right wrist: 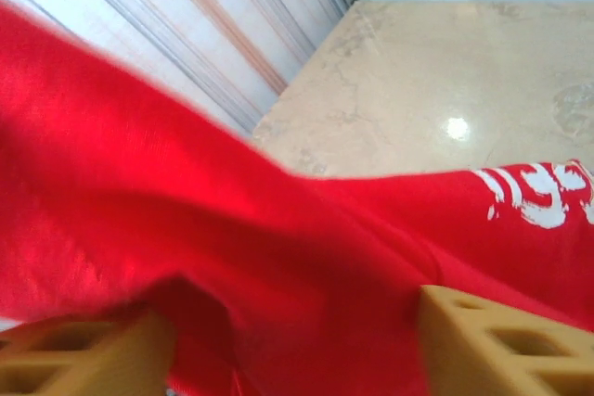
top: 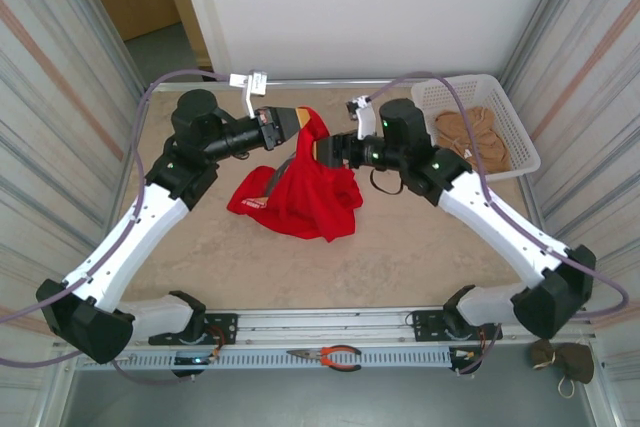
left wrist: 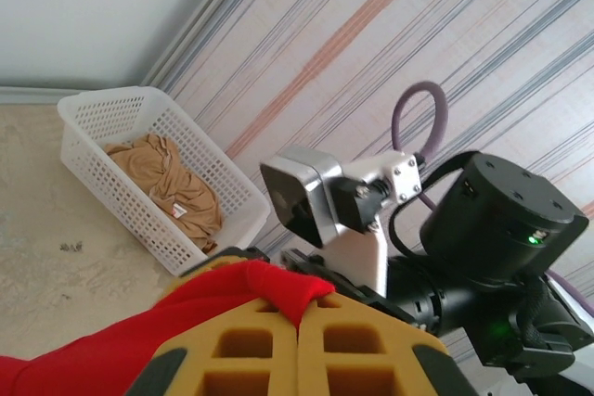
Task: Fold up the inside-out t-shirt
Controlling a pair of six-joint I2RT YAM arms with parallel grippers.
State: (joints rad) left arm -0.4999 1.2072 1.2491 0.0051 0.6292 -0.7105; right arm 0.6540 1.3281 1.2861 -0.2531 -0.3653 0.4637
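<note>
The inside-out t-shirt (top: 300,197) is bright red and hangs in a bunch from the table's middle up to my left gripper (top: 301,127). In the left wrist view, the yellow fingers of the left gripper (left wrist: 302,308) are shut on a fold of red t-shirt (left wrist: 269,285). My right gripper (top: 326,150) sits just right of that raised edge, facing it. Its yellow fingers (right wrist: 506,340) stand wide apart, and loose t-shirt cloth (right wrist: 278,266) drapes across the gap of the right gripper (right wrist: 295,350). White print (right wrist: 538,197) shows on the cloth.
A white basket (top: 510,122) at the back right holds a tan-brown garment (top: 470,132), and this basket (left wrist: 111,173) also appears in the left wrist view. Orange-handled pliers (top: 332,355) lie on the near rail. Striped walls close in both sides.
</note>
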